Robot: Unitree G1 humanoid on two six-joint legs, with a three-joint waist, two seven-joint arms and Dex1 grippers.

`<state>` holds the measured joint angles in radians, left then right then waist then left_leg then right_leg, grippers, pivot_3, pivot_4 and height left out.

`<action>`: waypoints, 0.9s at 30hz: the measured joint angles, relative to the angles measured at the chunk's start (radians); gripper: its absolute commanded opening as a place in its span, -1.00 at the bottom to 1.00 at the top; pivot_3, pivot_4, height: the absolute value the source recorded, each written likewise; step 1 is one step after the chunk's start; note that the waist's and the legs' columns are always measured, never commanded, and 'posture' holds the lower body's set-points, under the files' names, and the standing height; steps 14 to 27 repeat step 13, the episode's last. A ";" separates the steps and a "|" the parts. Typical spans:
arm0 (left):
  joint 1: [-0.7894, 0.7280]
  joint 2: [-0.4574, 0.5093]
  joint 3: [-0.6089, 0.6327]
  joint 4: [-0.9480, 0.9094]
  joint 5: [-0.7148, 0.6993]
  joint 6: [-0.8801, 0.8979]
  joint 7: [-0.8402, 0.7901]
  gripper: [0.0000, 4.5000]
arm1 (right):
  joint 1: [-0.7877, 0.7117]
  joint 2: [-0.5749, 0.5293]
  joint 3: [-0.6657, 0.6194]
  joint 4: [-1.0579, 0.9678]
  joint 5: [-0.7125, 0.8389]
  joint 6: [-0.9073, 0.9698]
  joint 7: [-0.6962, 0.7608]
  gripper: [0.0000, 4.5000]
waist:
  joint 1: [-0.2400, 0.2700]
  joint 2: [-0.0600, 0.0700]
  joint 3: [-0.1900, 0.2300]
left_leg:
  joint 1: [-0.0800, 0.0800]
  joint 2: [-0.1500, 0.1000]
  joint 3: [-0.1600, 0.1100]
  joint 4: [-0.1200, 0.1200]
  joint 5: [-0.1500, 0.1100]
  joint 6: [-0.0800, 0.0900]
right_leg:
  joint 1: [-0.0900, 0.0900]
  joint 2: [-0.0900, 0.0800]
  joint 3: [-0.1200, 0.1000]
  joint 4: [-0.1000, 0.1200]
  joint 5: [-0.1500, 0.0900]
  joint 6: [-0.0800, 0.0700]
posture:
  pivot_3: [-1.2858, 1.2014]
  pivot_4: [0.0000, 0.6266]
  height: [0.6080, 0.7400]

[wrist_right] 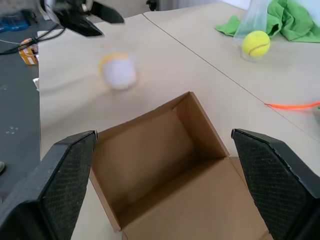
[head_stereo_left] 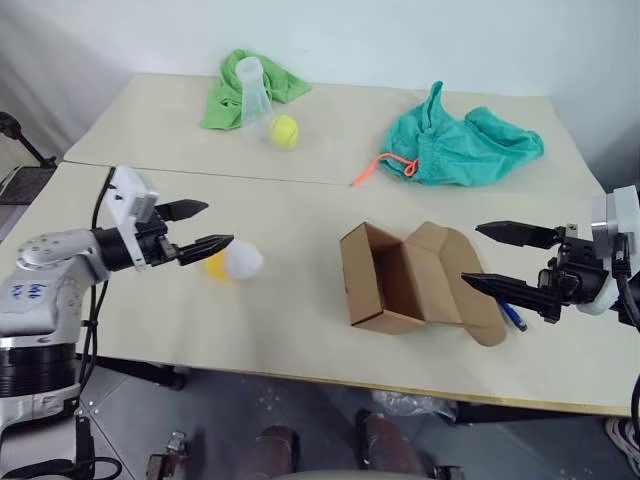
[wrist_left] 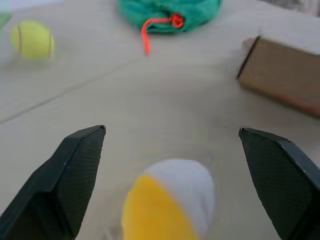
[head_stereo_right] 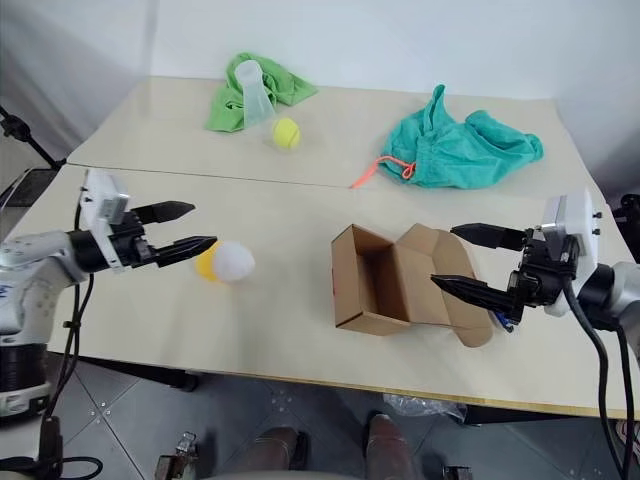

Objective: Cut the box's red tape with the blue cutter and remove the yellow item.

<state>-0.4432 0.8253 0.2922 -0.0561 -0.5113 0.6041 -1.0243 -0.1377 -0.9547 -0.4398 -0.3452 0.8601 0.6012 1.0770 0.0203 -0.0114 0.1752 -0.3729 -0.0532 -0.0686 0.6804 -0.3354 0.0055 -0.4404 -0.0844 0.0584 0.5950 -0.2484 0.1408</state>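
From the head camera, the yellow item (head_stereo_left: 233,263) lies on the table (head_stereo_left: 300,215) just off the tips of the left gripper (head_stereo_left: 200,227), jaws spread and empty, well apart from the opened box (head_stereo_left: 400,280). In the left wrist view, it sits between the parted fingers (wrist_left: 75,175). From the right wrist, the right gripper (wrist_right: 165,190) hangs wide over the box, far from the item; the left arm is nearer.
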 measured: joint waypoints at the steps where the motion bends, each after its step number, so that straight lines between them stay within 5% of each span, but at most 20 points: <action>1: 0.011 0.015 0.003 -0.017 -0.010 0.011 -0.009 0.99 | 0.000 0.003 0.000 0.002 -0.006 -0.006 0.003 1.00 | 0.000 0.000 0.000 | 0.000 0.000 0.000 0.000 0.000 0.000 | 0.000 0.001 0.000 0.000 0.000 0.000 | 0.03 -0.52 1.00; 9: 0.249 0.119 0.016 -0.120 -0.013 0.017 -0.065 0.99 | 0.136 -0.030 -0.026 0.084 -0.115 -0.073 0.092 1.00 | 0.003 0.001 0.000 | 0.002 0.003 0.001 -0.002 -0.003 0.003 | 0.000 0.002 0.000 0.000 -0.002 -0.003 | 0.03 -0.52 1.00; 13: 0.395 0.119 0.063 -0.122 -0.021 0.017 -0.085 0.99 | 0.286 -0.058 -0.085 0.296 -0.255 -0.208 0.181 1.00 | 0.003 0.001 0.000 | 0.003 0.003 0.002 -0.003 -0.004 0.004 | 0.001 0.003 0.000 -0.002 -0.002 -0.004 | 0.03 -0.52 1.00; 27: 0.395 0.119 0.063 -0.122 -0.021 0.017 -0.085 0.99 | 0.286 -0.058 -0.085 0.296 -0.255 -0.208 0.181 1.00 | 0.003 0.001 0.000 | 0.003 0.003 0.002 -0.003 -0.004 0.004 | 0.001 0.003 0.000 -0.002 -0.002 -0.004 | 0.03 -0.52 1.00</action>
